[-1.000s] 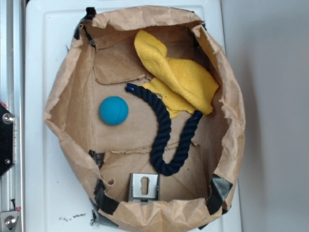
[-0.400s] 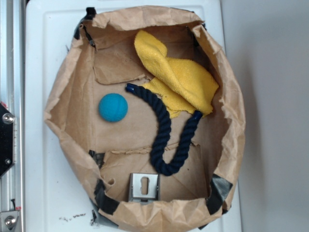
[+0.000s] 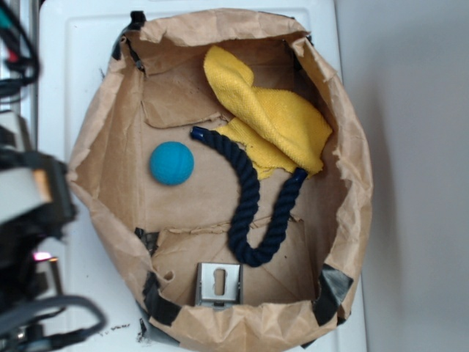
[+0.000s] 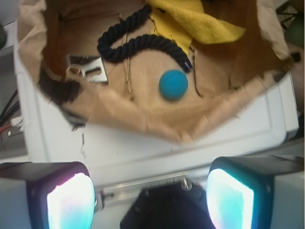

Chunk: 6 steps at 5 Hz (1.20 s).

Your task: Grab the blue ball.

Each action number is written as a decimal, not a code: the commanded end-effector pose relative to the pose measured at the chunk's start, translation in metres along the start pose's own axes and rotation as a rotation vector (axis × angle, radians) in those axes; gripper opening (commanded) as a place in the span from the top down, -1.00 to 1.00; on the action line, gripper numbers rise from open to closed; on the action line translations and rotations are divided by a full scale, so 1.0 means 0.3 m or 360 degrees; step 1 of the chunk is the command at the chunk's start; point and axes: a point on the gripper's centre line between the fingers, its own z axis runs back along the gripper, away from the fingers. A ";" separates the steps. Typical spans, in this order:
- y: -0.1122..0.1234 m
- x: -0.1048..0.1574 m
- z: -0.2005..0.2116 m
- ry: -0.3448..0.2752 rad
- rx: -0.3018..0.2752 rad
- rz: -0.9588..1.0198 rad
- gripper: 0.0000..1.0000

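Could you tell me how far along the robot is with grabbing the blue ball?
Nothing is done yet: the blue ball lies untouched on the floor of the paper bag, apart from the navy rope. In hand: the gripper is open and empty, outside the bag's rim over the white surface. Left: move over the ball, descend, close on it and lift.

White tabletop [image 3: 73, 66], crumpled brown paper bag [image 3: 344, 132] lying open on it
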 end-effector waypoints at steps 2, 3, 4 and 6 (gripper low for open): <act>0.095 0.217 -0.141 -0.0058 -0.0107 0.0014 -1.00; 0.117 0.222 -0.182 -0.0066 -0.0182 -0.0016 -1.00; 0.130 0.241 -0.273 -0.0053 -0.0113 -0.0013 -1.00; 0.135 0.246 -0.368 -0.0046 -0.0012 -0.0020 -1.00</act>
